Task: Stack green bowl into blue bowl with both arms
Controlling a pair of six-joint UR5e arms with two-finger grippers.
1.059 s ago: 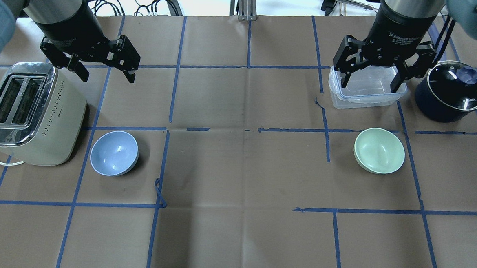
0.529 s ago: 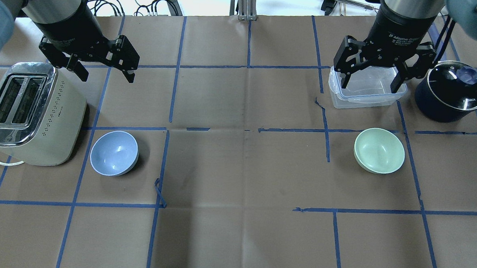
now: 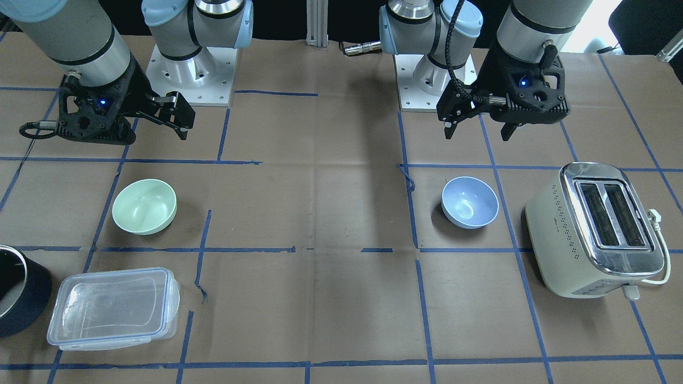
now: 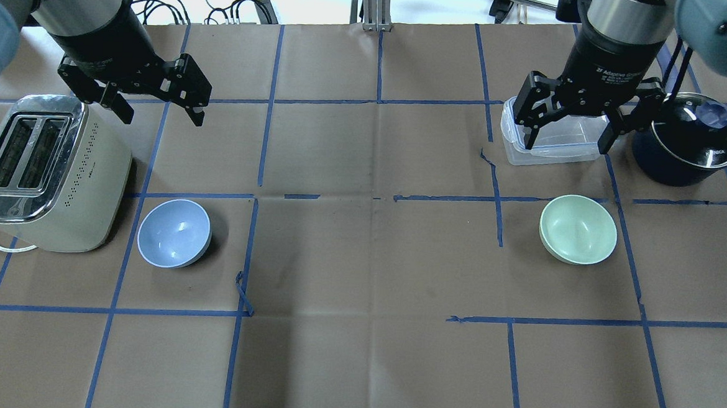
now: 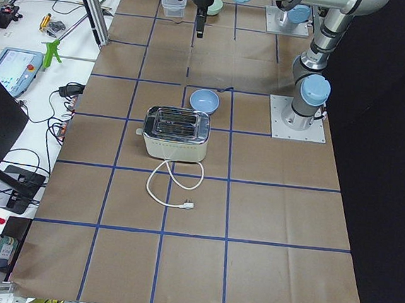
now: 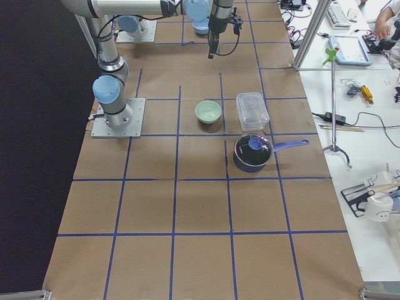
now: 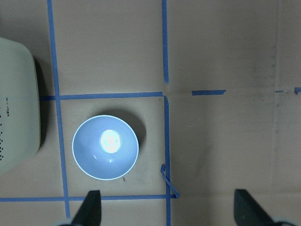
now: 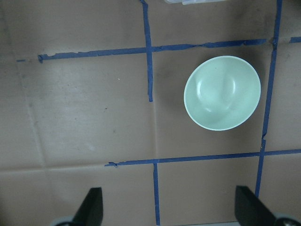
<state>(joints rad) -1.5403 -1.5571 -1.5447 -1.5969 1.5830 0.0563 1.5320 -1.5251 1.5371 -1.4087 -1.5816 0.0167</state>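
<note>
Hovering above the bench (image 4: 360, 260) in the overhead view, the left gripper (image 4: 162, 117) hangs with jaws spread wide, holding nothing, at twelve o'clock from the blue bowl (image 4: 174, 233). A cream toaster (image 4: 48, 169) stands just beside that bowl at nine o'clock. The right gripper (image 4: 567, 143), equally wide and holding nothing, hangs over a clear container (image 4: 515, 151), with the green bowl (image 4: 578, 229) at six o'clock from it and a navy pot (image 4: 664, 173) at three.

From across the bench, both bowls sit upright and well apart, green at nine o'clock of the frame, blue at three.

The left-end view has the blue bowl at one o'clock from the toaster.

The right-end view puts the green bowl at nine o'clock from the container.

The left wrist camera looks down on the blue bowl at eight o'clock, its fingertips (image 7: 91, 209) far apart.

The right wrist camera finds the green bowl at two o'clock, fingertips (image 8: 244, 207) likewise wide.
</note>
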